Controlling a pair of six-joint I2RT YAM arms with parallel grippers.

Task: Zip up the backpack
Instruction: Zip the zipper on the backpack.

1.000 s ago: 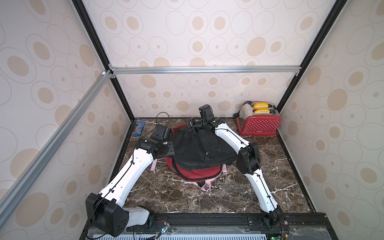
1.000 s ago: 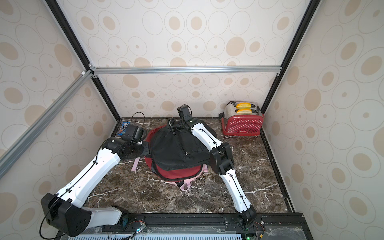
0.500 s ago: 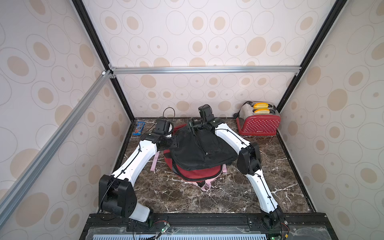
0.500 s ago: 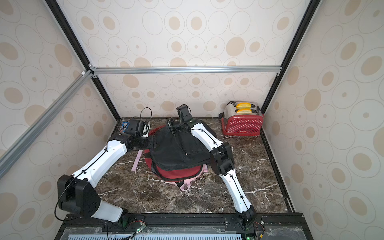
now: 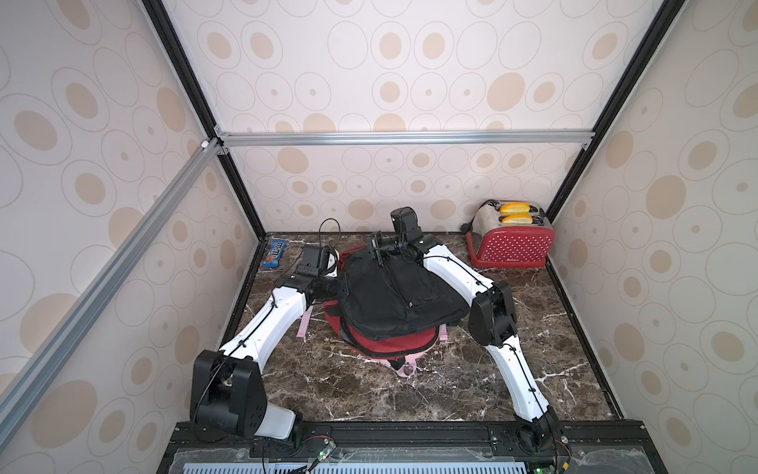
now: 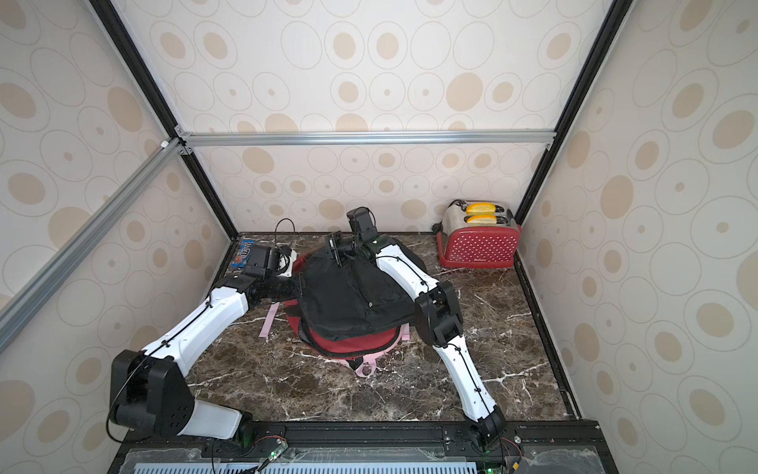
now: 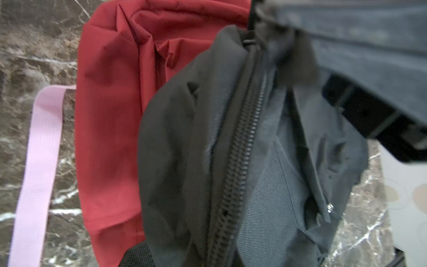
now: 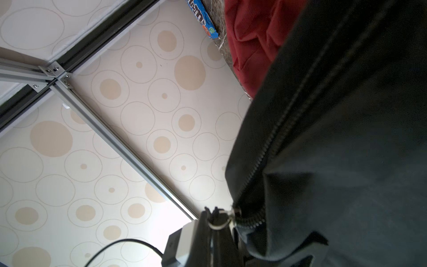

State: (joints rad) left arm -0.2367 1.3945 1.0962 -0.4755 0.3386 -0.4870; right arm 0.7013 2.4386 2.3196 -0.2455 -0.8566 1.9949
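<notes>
Judged partway through, not finished. Flat in the middle of the dark marbled surface (image 5: 328,390), between the two arms: a red-and-black fabric backpack (image 5: 393,299), black panel uppermost, red body beneath. At its far end, the right hand (image 5: 379,251) clenched on the small metal ring of the zipper pull (image 8: 218,223), seen pinched between dark fingers in the right wrist view. At its left edge, the left hand (image 5: 342,287) closed tight, seemingly grasping a fold of the black panel; the contact itself blurred and too near the lens in the left wrist view. Done so far, as far as visible: a long run of black zipper teeth (image 7: 242,148) looking meshed. Left to do, probably: drawing the slider along any open stretch, with the fabric braced taut. Hard to make out: the zipper's end stop, the length of any remaining gap, any second slider. Hidden behind the right arm in both top views: the backpack's far rim. Beside the red body, a pale pink webbing strap (image 7: 39,161), loose on the surface
</notes>
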